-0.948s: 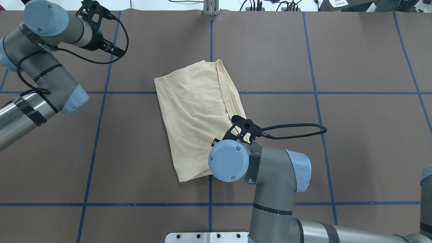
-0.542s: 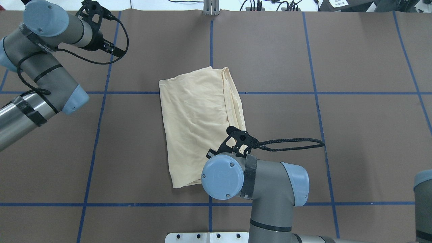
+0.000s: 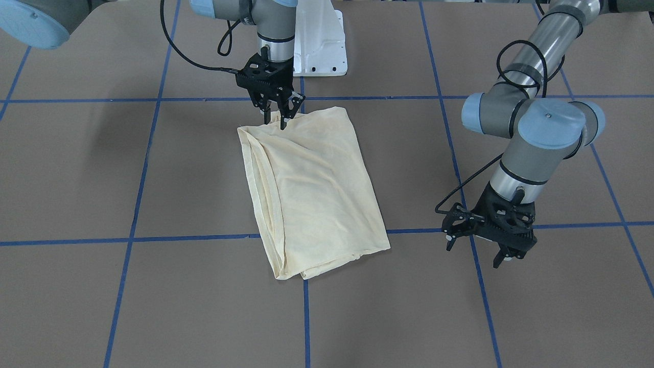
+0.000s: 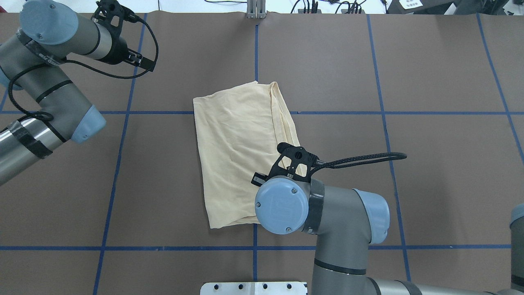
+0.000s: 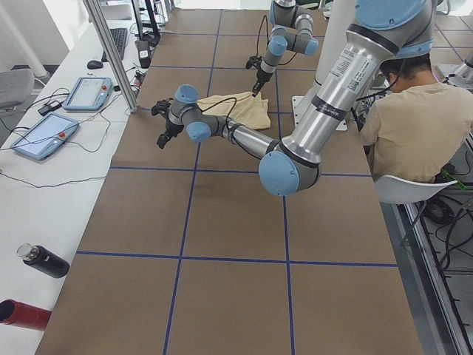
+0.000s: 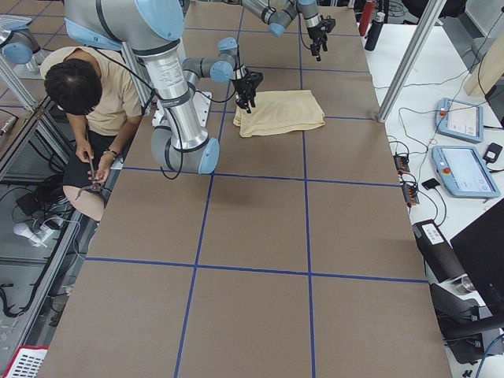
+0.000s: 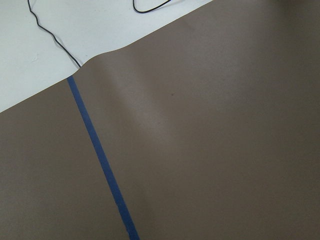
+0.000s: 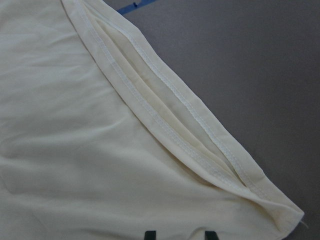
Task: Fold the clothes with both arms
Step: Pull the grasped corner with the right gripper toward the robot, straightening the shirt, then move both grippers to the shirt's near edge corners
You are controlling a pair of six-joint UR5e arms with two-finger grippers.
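Observation:
The cream-yellow shirt [image 3: 317, 189] lies folded into a long rectangle at the table's middle [image 4: 237, 155], print and label hidden. My right gripper [image 3: 276, 116] is open, fingertips pointing down just over the shirt's corner nearest my base. In the right wrist view the two fingertips [image 8: 151, 234] stand apart over the cloth [image 8: 75, 150] beside its stacked hemmed edges. In the overhead view the right wrist hides that gripper. My left gripper [image 3: 472, 255] is open and empty, low over bare table far to the shirt's left [image 4: 143, 61].
The white pedestal base [image 3: 319, 46] stands at the table's near edge. Blue tape lines [image 4: 256, 57] grid the brown cover. A seated person [image 5: 414, 133] is beside the base. Tablets [image 5: 44, 137] and bottles [image 5: 44, 260] lie on the far-side bench.
The shirt first shifted and turned slightly with the right gripper at its corner, then stayed put. The right wrist has since moved a little right. The left arm shifted slightly.

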